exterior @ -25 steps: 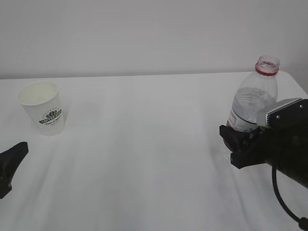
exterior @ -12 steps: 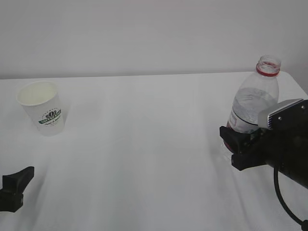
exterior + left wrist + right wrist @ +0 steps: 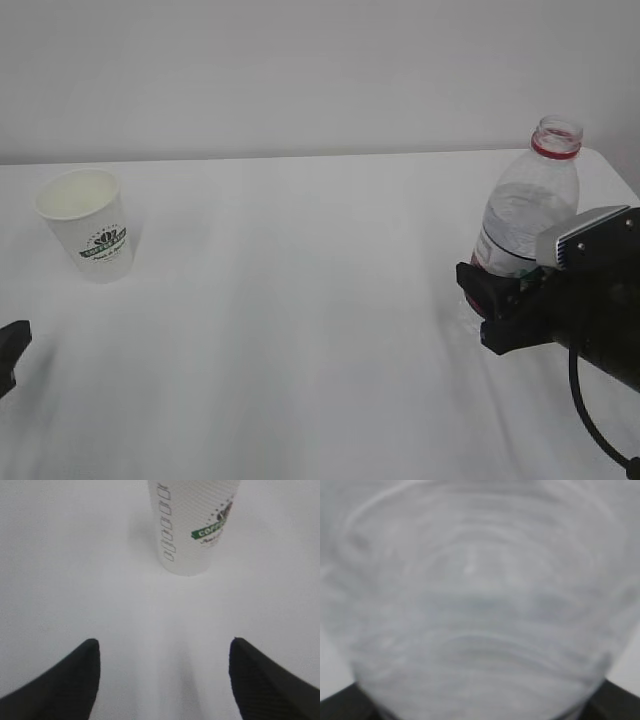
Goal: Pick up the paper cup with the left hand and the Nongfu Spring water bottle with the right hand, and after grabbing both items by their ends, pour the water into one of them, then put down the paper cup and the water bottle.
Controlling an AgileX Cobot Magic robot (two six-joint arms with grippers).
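Observation:
The white paper cup (image 3: 88, 237) with its green logo stands upright on the table at the left, free of any grip. It also shows at the top of the left wrist view as the paper cup (image 3: 192, 525). My left gripper (image 3: 162, 647) is open and empty, well short of the cup; only a black tip of it (image 3: 8, 352) shows at the left edge. The clear Nongfu Spring water bottle (image 3: 530, 205), uncapped with a red neck ring, stands upright at the right. My right gripper (image 3: 484, 306) is shut on its lower body. The bottle (image 3: 480, 595) fills the right wrist view, blurred.
A white cloth covers the table (image 3: 300, 330), with a plain white wall behind it. The table's far edge runs just behind the cup and the bottle. A black cable (image 3: 590, 420) hangs from the right arm at the lower right.
My left gripper has drawn back from the cup toward the lower left edge of the view. The cup stays put. The right gripper and the bottle have barely shifted.

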